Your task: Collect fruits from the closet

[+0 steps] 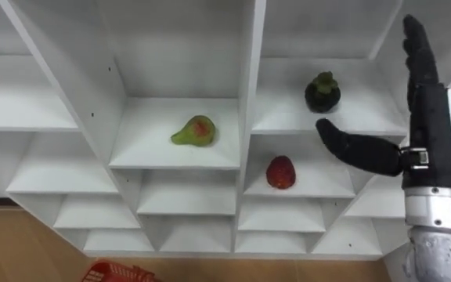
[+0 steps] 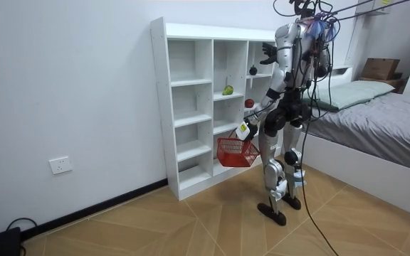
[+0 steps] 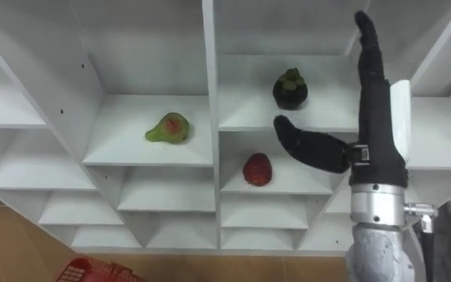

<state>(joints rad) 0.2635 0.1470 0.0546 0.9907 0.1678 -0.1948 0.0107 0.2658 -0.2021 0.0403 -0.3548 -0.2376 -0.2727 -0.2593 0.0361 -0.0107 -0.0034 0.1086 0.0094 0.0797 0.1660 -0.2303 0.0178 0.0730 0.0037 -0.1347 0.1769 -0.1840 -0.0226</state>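
Hovering: right hand [image 1: 429, 117] by closet [image 1: 250, 78], fingers [image 1: 417, 47] straight, thumb spread, empty | dark fruit [image 1: 322, 92] on shelf beside thumb, likely firm, light, rolls; cup its middle | red fruit [image 1: 281, 172] shelf below | pear [image 1: 194, 131] middle column | basket [image 1: 116, 272] low.

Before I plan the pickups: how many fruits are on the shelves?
3: a green pear in the middle column, a dark mangosteen in the right column, a red strawberry on the shelf below it.

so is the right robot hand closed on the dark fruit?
No, the right robot hand is open with straight fingers, and the dark fruit sits on its shelf.
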